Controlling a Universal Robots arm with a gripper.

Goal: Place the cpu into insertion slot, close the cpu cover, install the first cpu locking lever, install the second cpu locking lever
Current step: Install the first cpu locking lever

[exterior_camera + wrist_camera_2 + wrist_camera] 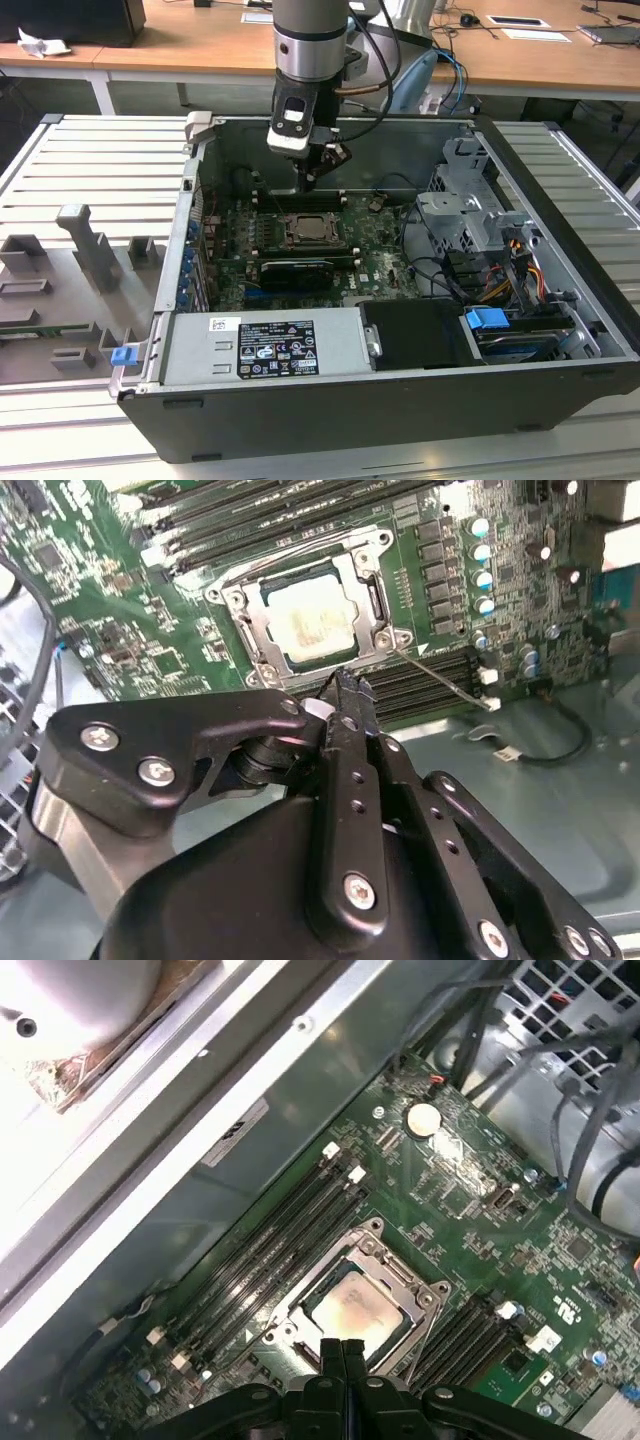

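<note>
The cpu (310,620) is a pale silver square lying flat in the insertion slot (307,232) on the green board. The cpu cover (372,598) lies down around it as a silvery frame, and the chip shows through its window. In the first wrist view the cpu (352,1310) and the cpu cover (405,1285) sit just beyond the fingertips. A thin wire locking lever (445,678) juts out from one socket corner over the memory slots. My gripper (340,680) (343,1345) (305,185) is shut with nothing in it, its tips hovering at the socket's edge.
The open computer case (560,300) has tall walls around the board. Black memory slots (270,1250) flank the socket. A drive cage with cables (480,240) fills the exterior view's right, and a power supply (270,345) lies along the front. Grey fixtures (90,250) stand outside.
</note>
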